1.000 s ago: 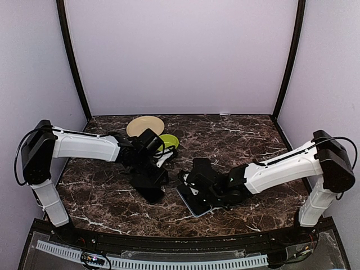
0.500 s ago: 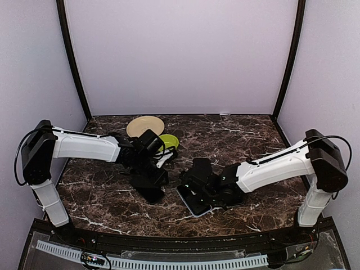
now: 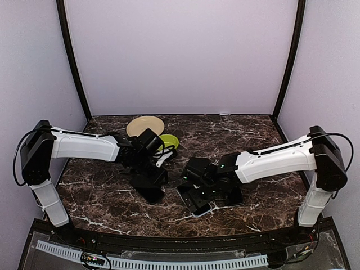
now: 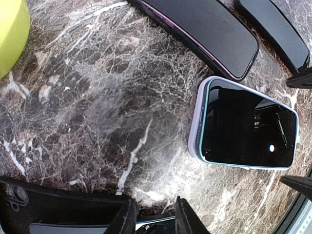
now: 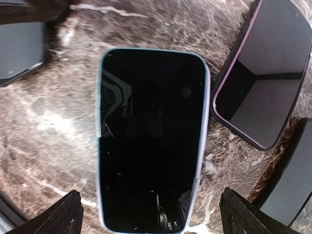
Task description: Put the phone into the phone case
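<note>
Phone (image 3: 196, 203) and phone case (image 3: 206, 212) lie together near the front of the marbled desk (image 3: 259, 140) in the overhead view. The right hand (image 3: 197, 191) is poised directly above them, and the left hand (image 3: 147, 181) sits low over a second black phone (image 3: 153, 194) just beside.

From the left wrist, we see the phone (image 4: 248, 127) screen up inside the lavender shell (image 4: 194, 141), with a teal edge showing along one short end. We judge that this end may not be fully seated. The left hand (image 4: 153, 219) has its fingers (image 4: 124, 220) a little apart, and we cannot tell whether they pinch anything.

From the right wrist, the right hand (image 5: 156, 214) shows its fingers (image 5: 63, 217) spread wide, clear of both long sides of the case (image 5: 204, 122) and gripping nothing.

We see three risks. If the hand lifts away with no final press, a corner may be left proud of the rim. An off-centre push could lever the far end out, or skid the soft shell across the glossy stone into the purple-edged phone (image 5: 265, 73) just beside it. Closing on the long sides could bow the soft walls and pop the phone loose.
</note>
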Motion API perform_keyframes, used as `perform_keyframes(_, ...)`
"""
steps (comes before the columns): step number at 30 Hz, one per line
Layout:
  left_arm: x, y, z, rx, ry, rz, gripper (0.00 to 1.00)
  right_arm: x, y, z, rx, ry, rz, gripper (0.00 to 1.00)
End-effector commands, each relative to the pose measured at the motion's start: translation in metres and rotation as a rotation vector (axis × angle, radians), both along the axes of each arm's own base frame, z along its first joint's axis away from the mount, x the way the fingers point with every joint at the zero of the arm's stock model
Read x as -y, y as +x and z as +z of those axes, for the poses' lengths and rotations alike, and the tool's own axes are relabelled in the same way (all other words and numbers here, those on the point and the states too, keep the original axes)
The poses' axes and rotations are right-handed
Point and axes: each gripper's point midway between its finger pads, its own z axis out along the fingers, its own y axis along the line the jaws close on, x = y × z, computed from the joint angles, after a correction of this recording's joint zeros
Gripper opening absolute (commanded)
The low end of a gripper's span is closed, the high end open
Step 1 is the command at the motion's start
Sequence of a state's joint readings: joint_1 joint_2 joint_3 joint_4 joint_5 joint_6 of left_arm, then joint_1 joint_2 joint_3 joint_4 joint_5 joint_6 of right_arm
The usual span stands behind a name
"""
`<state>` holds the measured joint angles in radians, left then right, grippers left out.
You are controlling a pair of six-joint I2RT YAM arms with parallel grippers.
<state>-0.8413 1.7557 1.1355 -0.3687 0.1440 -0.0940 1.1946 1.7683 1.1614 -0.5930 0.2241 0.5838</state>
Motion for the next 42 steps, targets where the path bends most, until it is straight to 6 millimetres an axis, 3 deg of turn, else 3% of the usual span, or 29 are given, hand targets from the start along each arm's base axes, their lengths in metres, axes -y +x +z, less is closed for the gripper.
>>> perform_keyframes(1,-0.005,-0.004,0.013,0.011,-0.013,0.006,0.29,-0.001,0.001,-0.015,-0.04,-0.02,-0.031,0.98)
perform_keyframes(6,-0.004,-0.005,0.009,0.002,-0.014,0.005,0.29,-0.009,-0.005,-0.034,-0.066,-0.025,-0.017,0.98)
perform_keyframes(10,-0.005,-0.007,0.004,-0.016,-0.009,0.008,0.29,0.004,-0.007,-0.055,-0.072,-0.084,-0.04,0.94)
perform_keyframes(17,-0.004,-0.007,0.006,-0.013,-0.014,0.008,0.29,0.013,-0.004,-0.062,-0.044,-0.112,-0.059,0.62)
perform_keyframes(22,0.001,-0.009,0.002,-0.055,-0.034,0.032,0.29,0.012,0.0,-0.058,-0.02,-0.099,-0.063,0.48)
perform_keyframes(24,0.003,-0.01,0.001,-0.068,-0.044,0.034,0.3,0.011,0.0,-0.058,-0.02,-0.097,-0.059,0.5)
perform_keyframes(31,0.001,-0.009,0.002,-0.06,-0.029,0.027,0.3,0.019,-0.01,-0.072,-0.079,-0.151,-0.052,0.89)
perform_keyframes(36,-0.001,-0.01,0.003,-0.056,-0.023,0.021,0.31,0.023,-0.011,-0.074,-0.086,-0.172,-0.061,0.89)
perform_keyframes(42,0.0,-0.009,0.006,-0.048,-0.025,0.021,0.31,0.023,-0.01,-0.083,-0.085,-0.21,-0.046,0.67)
